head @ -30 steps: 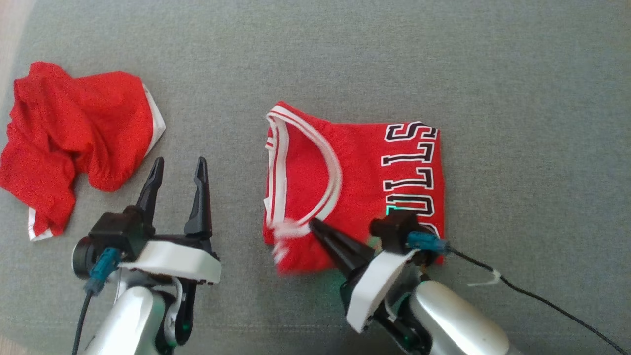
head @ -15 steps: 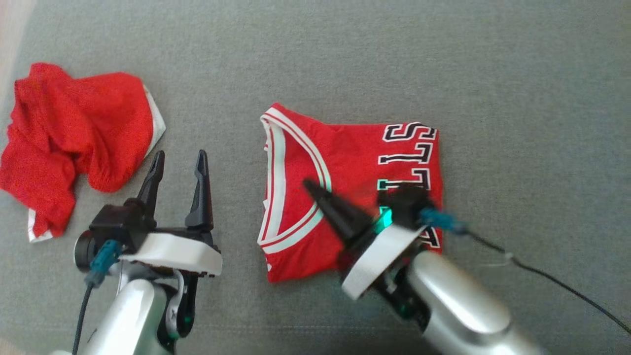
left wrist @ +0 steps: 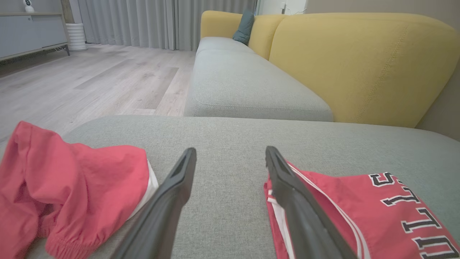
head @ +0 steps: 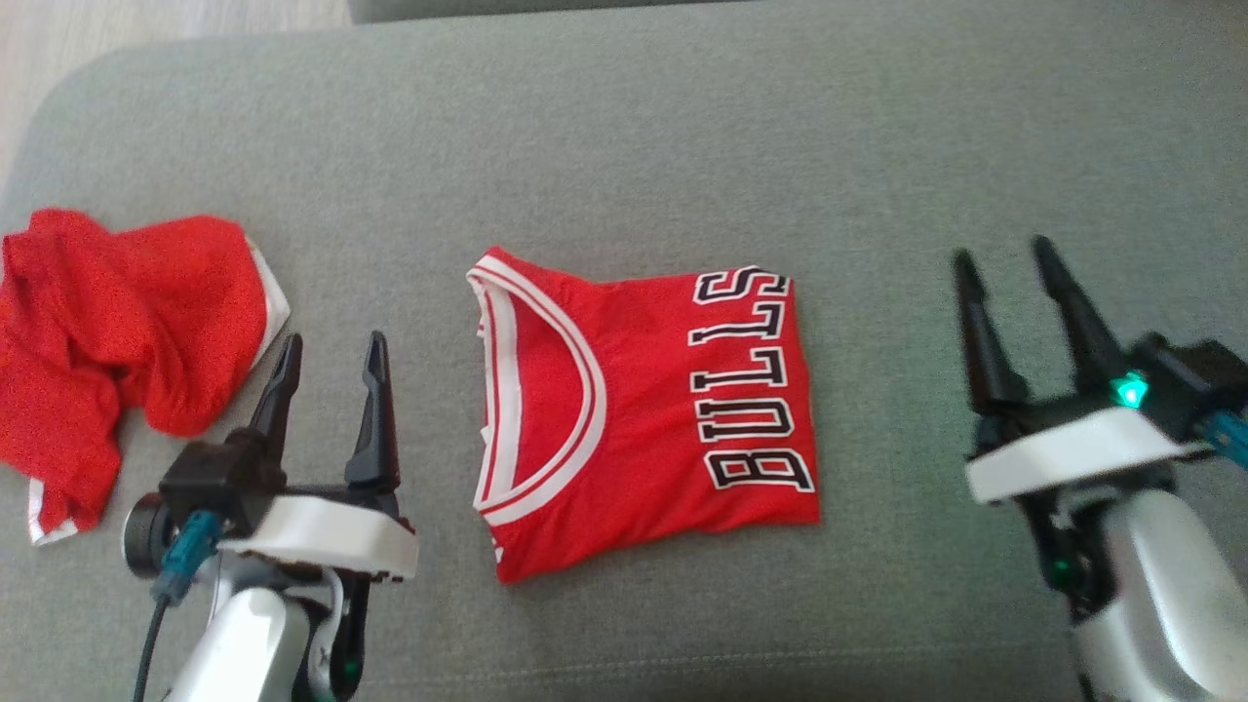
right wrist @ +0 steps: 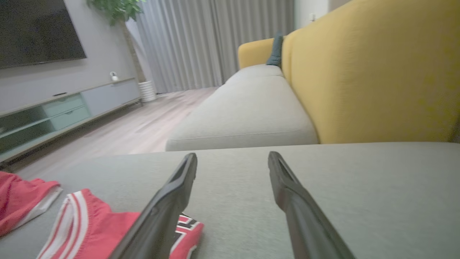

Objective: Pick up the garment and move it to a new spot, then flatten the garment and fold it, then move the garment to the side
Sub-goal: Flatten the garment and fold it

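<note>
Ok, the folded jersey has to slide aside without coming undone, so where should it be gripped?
Probably take the jersey by its two short ends: neckline edge with the left gripper, lettered edge with the right gripper, each coming in low from its own side. It lies flat between them, jaws open, so pinching all layers at both ends should keep the fold.

Home living room. Long sofa: yellow backrest (left wrist: 359, 64), grey seat cushions (left wrist: 248, 90), teal throw pillow (left wrist: 245, 25) at far end. Pale wood-plank floor (left wrist: 90, 79). Floor-length grey curtains (left wrist: 161, 21) across far wall. Large dark TV (right wrist: 36, 32) on wall above low media cabinet (right wrist: 61, 108) with drawers. Leafy plant (right wrist: 115, 9) in corner beside curtains. Red jersey (head: 643, 409) lying on grey upholstery.
</note>
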